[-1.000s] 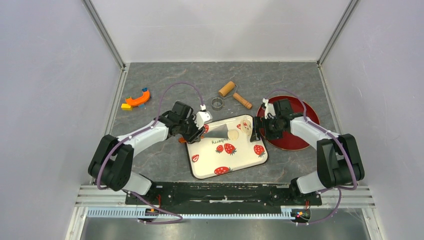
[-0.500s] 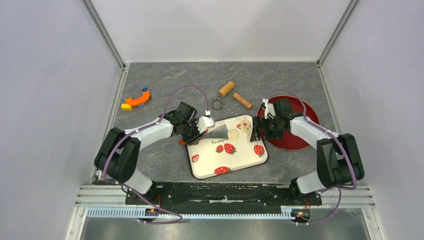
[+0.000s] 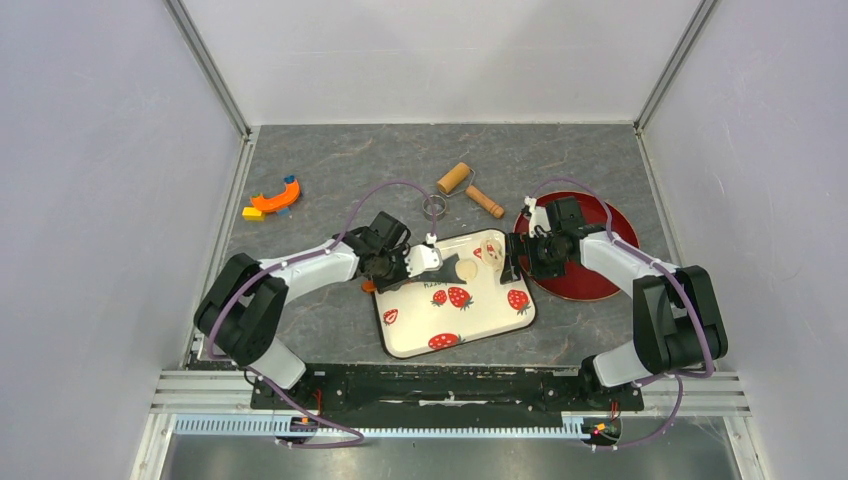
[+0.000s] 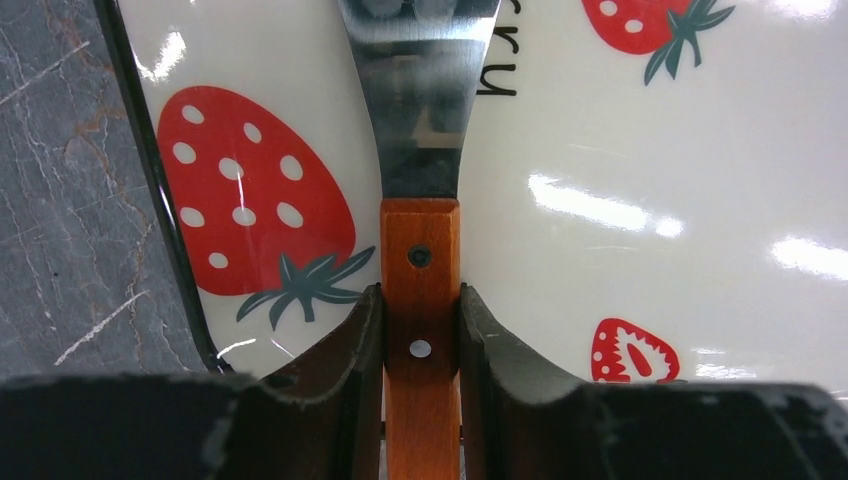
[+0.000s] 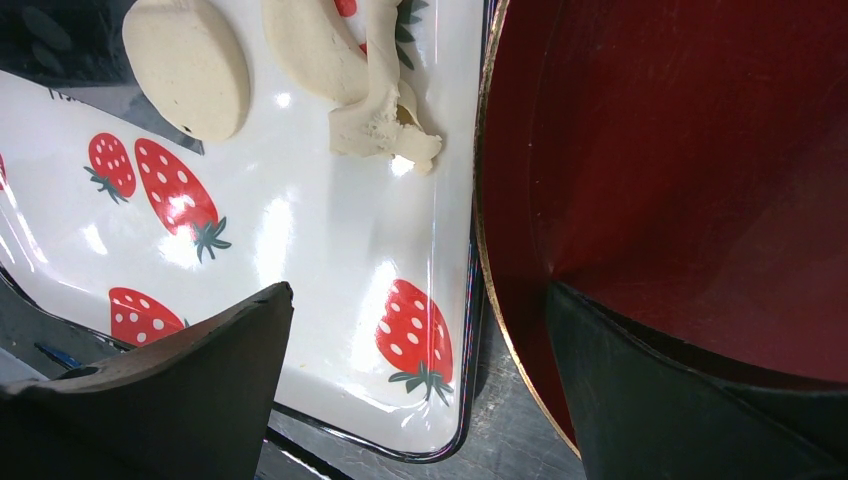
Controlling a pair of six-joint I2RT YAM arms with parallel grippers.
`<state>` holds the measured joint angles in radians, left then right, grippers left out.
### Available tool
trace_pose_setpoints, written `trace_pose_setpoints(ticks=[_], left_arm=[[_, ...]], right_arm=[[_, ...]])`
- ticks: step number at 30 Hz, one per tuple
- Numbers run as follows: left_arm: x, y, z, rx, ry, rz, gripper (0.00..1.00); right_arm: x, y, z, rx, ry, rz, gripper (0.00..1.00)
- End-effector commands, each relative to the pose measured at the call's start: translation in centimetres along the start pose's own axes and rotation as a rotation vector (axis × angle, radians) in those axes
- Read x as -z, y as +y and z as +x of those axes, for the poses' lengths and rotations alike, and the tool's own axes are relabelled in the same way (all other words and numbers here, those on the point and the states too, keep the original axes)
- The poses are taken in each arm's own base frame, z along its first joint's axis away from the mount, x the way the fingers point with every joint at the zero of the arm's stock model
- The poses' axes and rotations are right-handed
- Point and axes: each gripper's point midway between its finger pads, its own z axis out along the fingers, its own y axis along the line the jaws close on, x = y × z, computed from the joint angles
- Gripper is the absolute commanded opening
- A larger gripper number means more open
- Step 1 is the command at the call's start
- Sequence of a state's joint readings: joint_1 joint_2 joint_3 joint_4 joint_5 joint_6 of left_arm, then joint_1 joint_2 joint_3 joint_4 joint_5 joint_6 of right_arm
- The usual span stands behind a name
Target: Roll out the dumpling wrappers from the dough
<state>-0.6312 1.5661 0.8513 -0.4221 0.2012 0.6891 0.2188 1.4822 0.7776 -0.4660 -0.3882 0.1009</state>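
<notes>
My left gripper (image 4: 420, 300) is shut on the wooden handle (image 4: 420, 255) of a metal spatula. Its blade (image 4: 420, 100) lies over the strawberry-print tray (image 4: 620, 150). In the top view the left gripper (image 3: 402, 270) is at the tray's (image 3: 480, 325) left edge, with the blade pointing at a small round flattened dumpling wrapper (image 3: 466, 269). An irregular piece of dough (image 3: 490, 250) lies beside the wrapper. My right gripper (image 3: 508, 258) is open and empty over the tray's right edge. Its wrist view shows the wrapper (image 5: 188, 65) and the torn dough piece (image 5: 370, 90) ahead of the right gripper (image 5: 418, 295).
A dark red plate (image 3: 590, 275) lies against the tray's right side and fills the right of the right wrist view (image 5: 680, 150). A wooden roller (image 3: 455, 178) and a metal ring cutter (image 3: 434, 206) lie behind the tray. An orange tool (image 3: 275, 198) lies far left.
My left gripper has moved down and turned a little. The right arm has not moved.
</notes>
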Motion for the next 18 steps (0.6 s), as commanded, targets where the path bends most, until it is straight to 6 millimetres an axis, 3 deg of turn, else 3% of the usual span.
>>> trace_pose_setpoints(ticks=[1, 9, 18], left_arm=[[-0.3, 0.3, -0.3, -0.024, 0.028, -0.003, 0.02], [-0.8, 0.2, -2.7, 0.063, -0.008, 0.014, 0.02], [-1.1, 0.2, -3.9, 0.132, -0.064, -0.008, 0.02]], right_arm=[[-0.3, 0.2, 2.6, -0.033, 0.103, -0.013, 0.98], [-0.4, 0.3, 2.7, -0.038, 0.105, -0.02, 0.98], [-0.2, 0.5, 2.4, -0.034, 0.098, -0.028, 0.98]])
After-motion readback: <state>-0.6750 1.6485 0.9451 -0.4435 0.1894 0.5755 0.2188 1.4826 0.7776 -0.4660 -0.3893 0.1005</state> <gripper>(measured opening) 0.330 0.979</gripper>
